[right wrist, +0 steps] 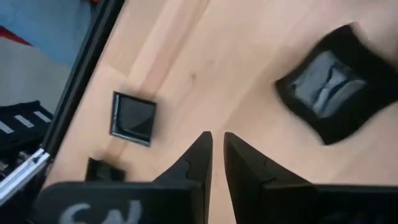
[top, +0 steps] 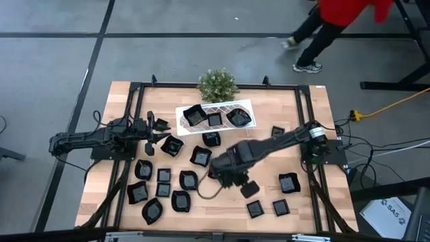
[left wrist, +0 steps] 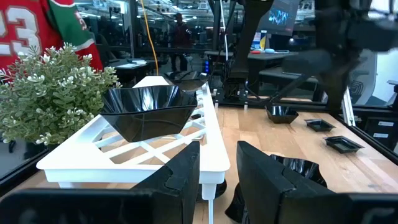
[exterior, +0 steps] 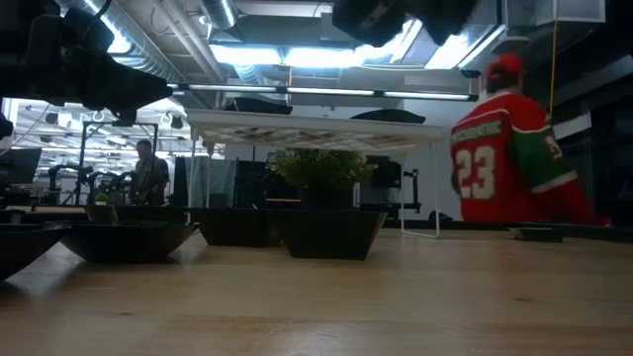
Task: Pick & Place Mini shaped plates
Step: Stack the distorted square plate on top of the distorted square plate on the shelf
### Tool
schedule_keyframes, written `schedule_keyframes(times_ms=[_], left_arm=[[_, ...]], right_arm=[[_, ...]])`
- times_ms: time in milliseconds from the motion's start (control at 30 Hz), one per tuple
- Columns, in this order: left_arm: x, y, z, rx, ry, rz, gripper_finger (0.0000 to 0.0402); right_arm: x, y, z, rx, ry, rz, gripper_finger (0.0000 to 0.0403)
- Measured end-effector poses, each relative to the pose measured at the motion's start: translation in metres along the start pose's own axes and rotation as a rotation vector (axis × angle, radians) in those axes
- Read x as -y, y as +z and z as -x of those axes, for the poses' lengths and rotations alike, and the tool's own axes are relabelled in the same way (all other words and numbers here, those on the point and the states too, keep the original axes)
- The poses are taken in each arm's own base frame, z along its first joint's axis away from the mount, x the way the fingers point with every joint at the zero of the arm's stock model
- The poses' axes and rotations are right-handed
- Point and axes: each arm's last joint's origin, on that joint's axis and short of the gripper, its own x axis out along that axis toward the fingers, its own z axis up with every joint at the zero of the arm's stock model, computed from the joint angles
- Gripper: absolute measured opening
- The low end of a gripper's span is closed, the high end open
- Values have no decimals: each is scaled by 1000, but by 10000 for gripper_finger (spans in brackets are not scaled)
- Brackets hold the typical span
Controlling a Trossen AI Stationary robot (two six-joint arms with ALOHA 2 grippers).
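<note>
We hold our right gripper (right wrist: 214,155), jaws nearly together and empty, above bare table among the scattered mini shaped plates (top: 164,190), three already on the white rack (top: 246,105), while our left gripper (left wrist: 217,174) waits slightly parted beside it.

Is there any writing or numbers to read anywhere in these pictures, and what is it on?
"23": white number on the back of the red and green jersey worn by a person beyond the table, low view.
"23": the same jersey, cut off at the edge of the left wrist view.
"SA5": on a white sheet on the floor beside the table, high view; this reading is uncertain.
White marks on the right arm's wrist: too blurred to read.
</note>
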Motion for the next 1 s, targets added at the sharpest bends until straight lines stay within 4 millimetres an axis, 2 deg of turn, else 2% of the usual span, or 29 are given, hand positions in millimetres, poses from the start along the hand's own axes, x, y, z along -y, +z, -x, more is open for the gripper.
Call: schedule_keyframes(times_ms=[233, 333, 467, 567, 767, 1000], left_arm=[[0, 0, 0, 0, 0, 0, 100], [0, 0, 0, 0, 0, 0, 100], [0, 0, 0, 0, 0, 0, 100], [0, 0, 0, 0, 0, 0, 100], [0, 0, 0, 0, 0, 0, 100], [0, 0, 0, 0, 0, 0, 100]], right_arm=[[-16, 14, -33, 111, -46, -41, 42], [-15, 15, -43, 127, -163, -102, 42], [-9, 14, -50, 147, -404, -255, 42], [-7, 12, -58, 163, -488, -318, 48], [-16, 15, -81, 280, -480, -409, 101], [-14, 10, -98, 333, -560, -437, 167]])
